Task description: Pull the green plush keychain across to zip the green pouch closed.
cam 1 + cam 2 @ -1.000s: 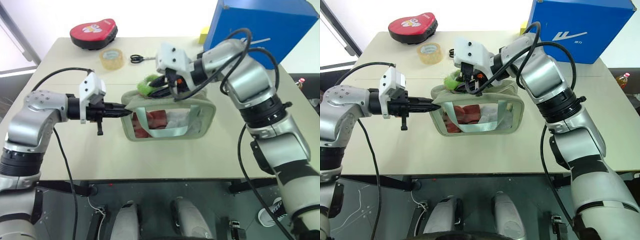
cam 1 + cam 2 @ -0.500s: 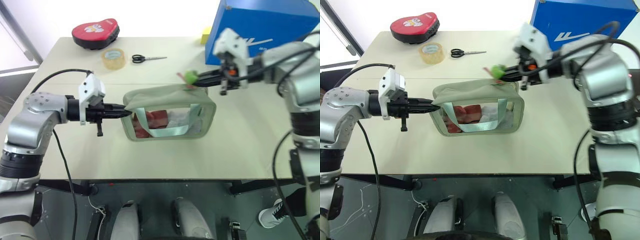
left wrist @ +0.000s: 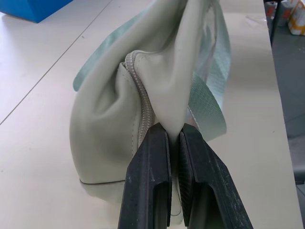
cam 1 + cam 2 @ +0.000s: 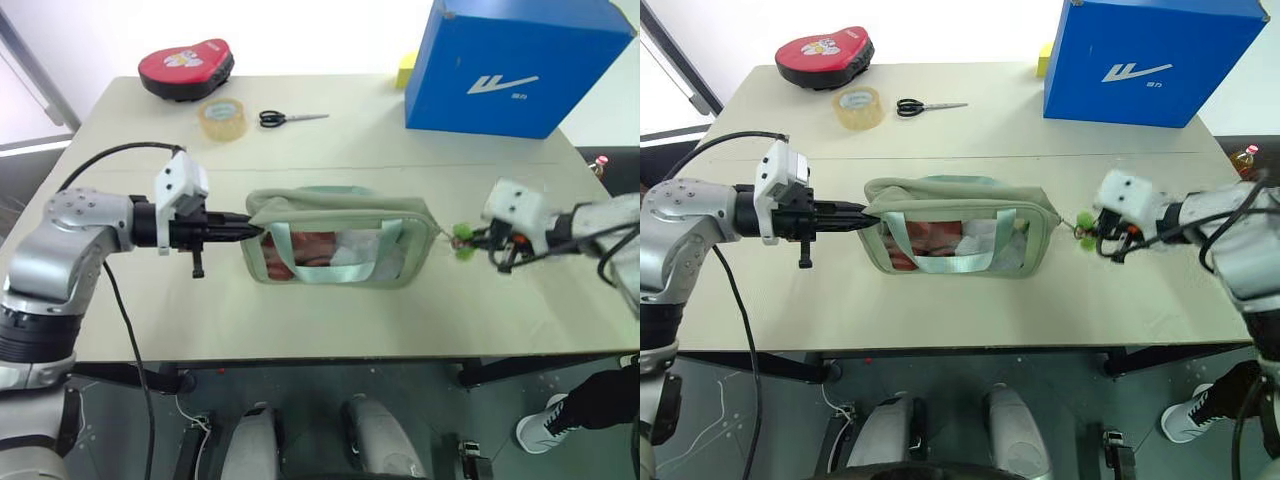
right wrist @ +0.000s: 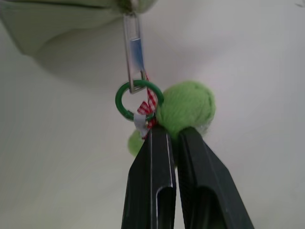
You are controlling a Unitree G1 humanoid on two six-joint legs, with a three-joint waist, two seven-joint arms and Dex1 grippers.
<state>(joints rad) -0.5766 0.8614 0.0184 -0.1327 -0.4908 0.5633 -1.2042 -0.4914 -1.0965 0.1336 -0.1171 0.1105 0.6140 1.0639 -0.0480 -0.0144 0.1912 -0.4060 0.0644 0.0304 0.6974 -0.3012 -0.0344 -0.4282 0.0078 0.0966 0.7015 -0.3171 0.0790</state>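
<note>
The green pouch (image 4: 340, 262) lies across the middle of the table, red contents showing through its clear window. My left gripper (image 4: 252, 229) is shut on the fabric at the pouch's left end (image 3: 174, 109), and the zipper teeth (image 3: 143, 100) run up beside its fingers. The green plush keychain (image 4: 463, 240) hangs just off the pouch's right end. It is joined to the metal zipper pull (image 5: 135, 47) by a green ring (image 5: 138, 100). My right gripper (image 4: 1095, 232) is shut on the plush keychain (image 5: 188, 105), low over the table. The pouch's top edge looks drawn together.
A blue box (image 4: 520, 60) stands at the back right with a small yellow object (image 4: 407, 70) beside it. A red flat case (image 4: 187, 65), a tape roll (image 4: 222, 118) and scissors (image 4: 290, 118) lie at the back left. The table's right edge is close to my right arm.
My right gripper has carried the keychain from the pouch's left end along its top to the right end and down. The pouch top has closed and flattened. My left gripper has held still.
</note>
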